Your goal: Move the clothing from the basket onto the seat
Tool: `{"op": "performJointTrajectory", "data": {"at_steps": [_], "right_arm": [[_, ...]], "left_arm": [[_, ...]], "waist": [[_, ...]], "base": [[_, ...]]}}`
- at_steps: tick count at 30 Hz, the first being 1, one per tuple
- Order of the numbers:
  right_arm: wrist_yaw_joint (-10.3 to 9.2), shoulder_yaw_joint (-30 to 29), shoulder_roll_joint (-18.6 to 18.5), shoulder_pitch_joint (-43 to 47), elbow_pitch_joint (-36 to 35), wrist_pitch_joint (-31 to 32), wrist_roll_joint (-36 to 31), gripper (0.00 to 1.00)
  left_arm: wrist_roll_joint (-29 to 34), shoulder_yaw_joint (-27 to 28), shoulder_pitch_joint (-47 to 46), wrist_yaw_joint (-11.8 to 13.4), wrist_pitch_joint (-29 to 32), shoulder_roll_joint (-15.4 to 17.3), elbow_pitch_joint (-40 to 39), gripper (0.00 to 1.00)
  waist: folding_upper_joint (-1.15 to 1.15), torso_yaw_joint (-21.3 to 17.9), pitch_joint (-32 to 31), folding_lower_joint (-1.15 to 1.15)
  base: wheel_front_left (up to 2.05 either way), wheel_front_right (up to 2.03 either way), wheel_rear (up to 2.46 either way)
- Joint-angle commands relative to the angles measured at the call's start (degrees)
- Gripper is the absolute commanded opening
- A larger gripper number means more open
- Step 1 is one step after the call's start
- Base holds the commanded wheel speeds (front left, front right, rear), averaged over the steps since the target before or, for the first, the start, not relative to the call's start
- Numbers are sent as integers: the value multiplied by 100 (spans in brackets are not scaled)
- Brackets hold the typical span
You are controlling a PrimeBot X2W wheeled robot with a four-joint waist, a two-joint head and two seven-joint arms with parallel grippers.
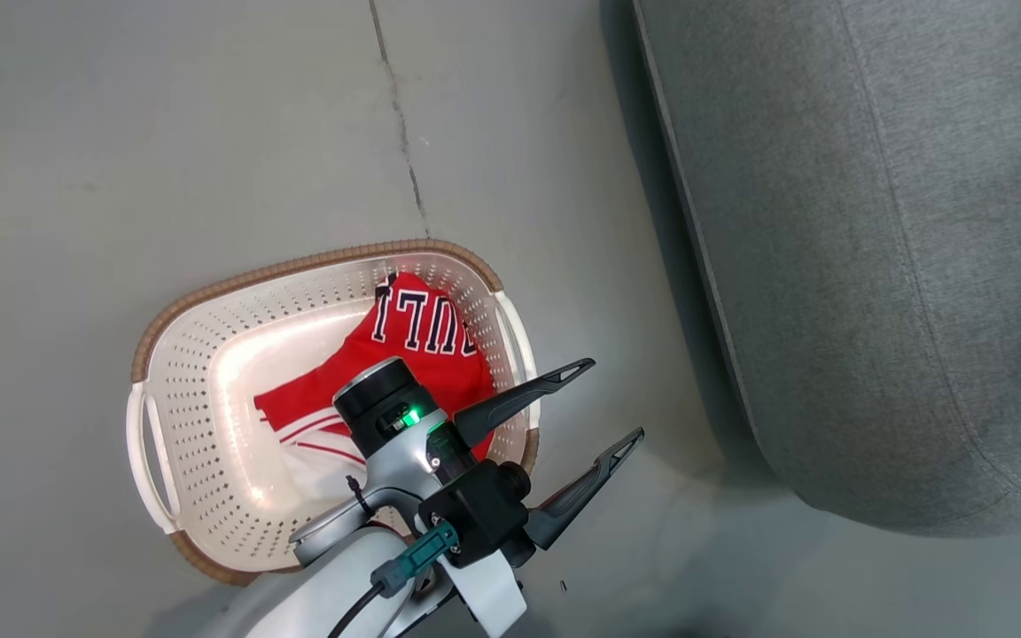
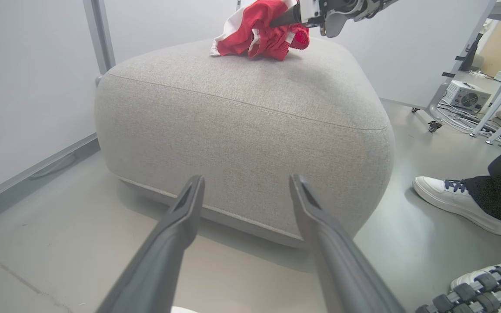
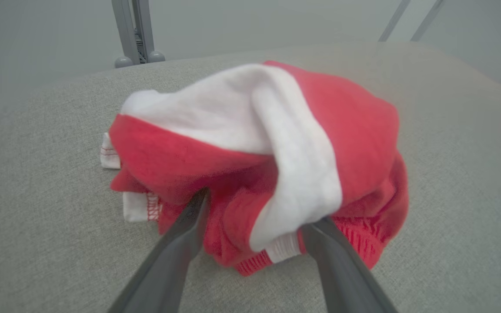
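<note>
On top of the seat (image 3: 450,174), right gripper (image 3: 259,208) spread wide astride the red clothing bundle (image 3: 355,130) lying there: lift straight up without snagging cloth, then fetch the jersey (image 1: 422,354) from the basket (image 1: 298,263) beside the seat, left gripper (image 1: 614,399) wide open at its seatward rim.

Head looks down; both wrists face seat (image 2: 242,113), right close.

A white sneaker (image 2: 459,204) stands on the grey floor (image 2: 37,261). Beyond it sit a small white fan box (image 2: 468,95) and tangled cables (image 2: 463,124).
</note>
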Motion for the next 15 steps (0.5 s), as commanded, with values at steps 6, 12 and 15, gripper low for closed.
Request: {"op": "performJointTrajectory", "data": {"at_steps": [6,12,15], "right_arm": [[1,668,65,412,-194,-62,11,100],[1,1334,-8,783,-508,-121,51,100],[1,1612,-35,944,-911,-144,207,100]], "left_arm": [[-85,14,133,-8,0,-151,63,100],[-142,68,355,-8,0,-344,87,100],[-180,230,508,-8,0,-448,85,100]], "waist": [[0,-94,-538,0],[0,-180,-1132,0],[0,-209,-1429,0]], "base": [[0,0,0],[0,0,0],[0,0,0]]}}
